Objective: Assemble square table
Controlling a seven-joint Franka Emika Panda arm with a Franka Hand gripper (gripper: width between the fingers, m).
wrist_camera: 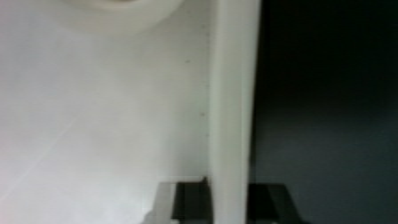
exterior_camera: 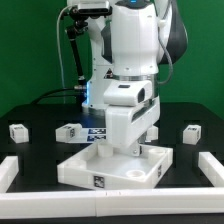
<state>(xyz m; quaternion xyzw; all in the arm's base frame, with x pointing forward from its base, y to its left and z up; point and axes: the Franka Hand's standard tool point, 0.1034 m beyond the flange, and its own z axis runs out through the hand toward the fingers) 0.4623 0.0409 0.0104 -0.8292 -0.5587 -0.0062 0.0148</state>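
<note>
The square table's white slab (exterior_camera: 112, 167) lies flat at the front middle of the table, with a tag on its front edge. My gripper (exterior_camera: 129, 150) reaches straight down onto its far right part. In the wrist view the gripper (wrist_camera: 228, 192) straddles the slab's raised rim (wrist_camera: 230, 90). One dark finger (wrist_camera: 189, 203) stands on the inner side and the other on the outer side, both against the rim. A round hole (wrist_camera: 118, 6) shows in the slab's face. Four white block legs lie apart: one (exterior_camera: 18, 130) at far left, one (exterior_camera: 68, 131) left of the arm, one just behind the arm, one (exterior_camera: 190, 133) at right.
Long white border bars lie at the exterior view's left (exterior_camera: 8, 172) and right (exterior_camera: 211, 168) edges. The marker board (exterior_camera: 96, 134) lies behind the slab, partly hidden by the arm. The black table (wrist_camera: 329, 110) shows beyond the slab's rim.
</note>
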